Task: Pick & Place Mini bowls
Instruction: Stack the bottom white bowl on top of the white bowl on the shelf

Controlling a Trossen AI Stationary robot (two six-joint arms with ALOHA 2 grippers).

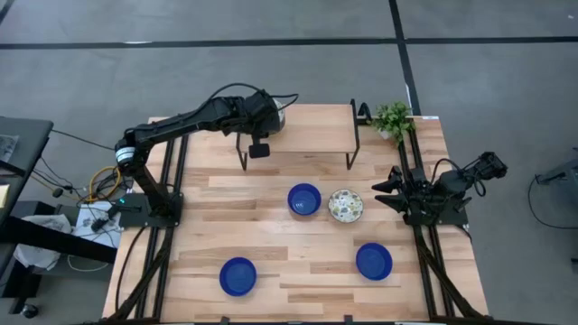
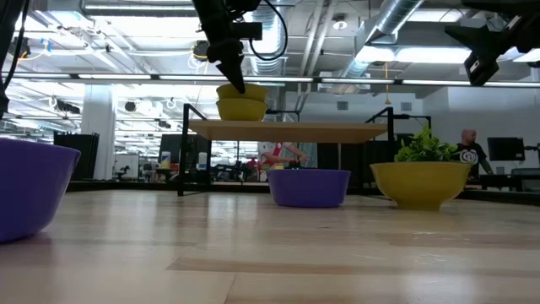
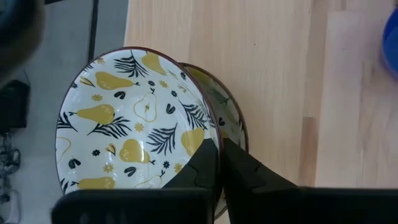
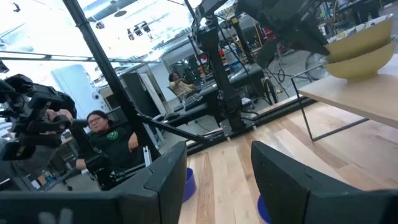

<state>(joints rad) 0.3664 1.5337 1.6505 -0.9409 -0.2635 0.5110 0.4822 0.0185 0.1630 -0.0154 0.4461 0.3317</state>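
A: Looking down from above, the left gripper [image 1: 263, 124] sits over the shelf [image 1: 316, 140], while three blue bowls [image 1: 304, 199] and one patterned bowl [image 1: 346, 205] lie on the table [image 1: 208, 217]. The right gripper [image 1: 390, 191] waits at the table's right edge.

B: The low view shows two yellow-sided bowls stacked [image 2: 240, 103] on the shelf, the left fingers at the top one's rim.

A: In the left wrist view the fingers [image 3: 205, 165] are pinched shut on the top bowl's rim [image 3: 134, 127].

B: The bowl looks glazed, so probably stiff, slick and chippable; the thin rim seems the sensible hold.

A: In the right wrist view, the right fingers [image 4: 283, 171] stand part open, holding nothing.
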